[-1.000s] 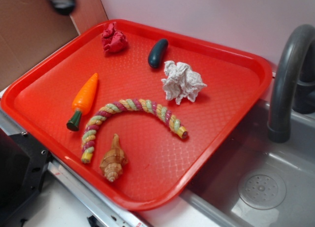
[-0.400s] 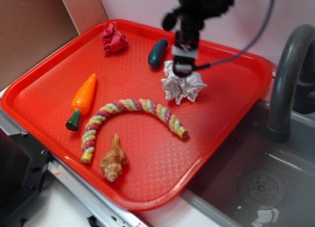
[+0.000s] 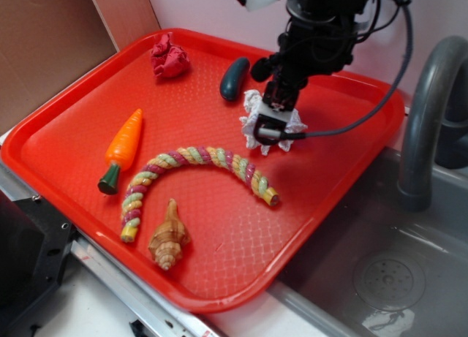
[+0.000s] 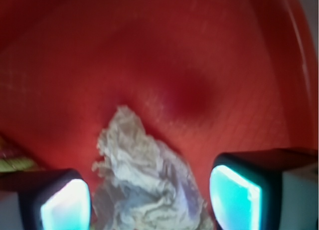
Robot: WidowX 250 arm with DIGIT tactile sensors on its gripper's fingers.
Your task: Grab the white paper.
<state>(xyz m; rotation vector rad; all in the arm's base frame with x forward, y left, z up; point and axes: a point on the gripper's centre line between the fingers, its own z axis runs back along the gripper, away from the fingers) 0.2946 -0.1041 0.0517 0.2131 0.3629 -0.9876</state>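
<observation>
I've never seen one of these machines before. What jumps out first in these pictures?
The black gripper comes down from the top of the exterior view onto the white paper, a crumpled ball at the right of the big red tray. In the wrist view its two fingers stand open on either side of the paper. Toys are scattered around: an orange carrot, a striped rope and a red paper wad.

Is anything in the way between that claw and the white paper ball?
Nothing visible. The gripper is open and right over the paper, one finger on each side, with only the red tray beyond it.
</observation>
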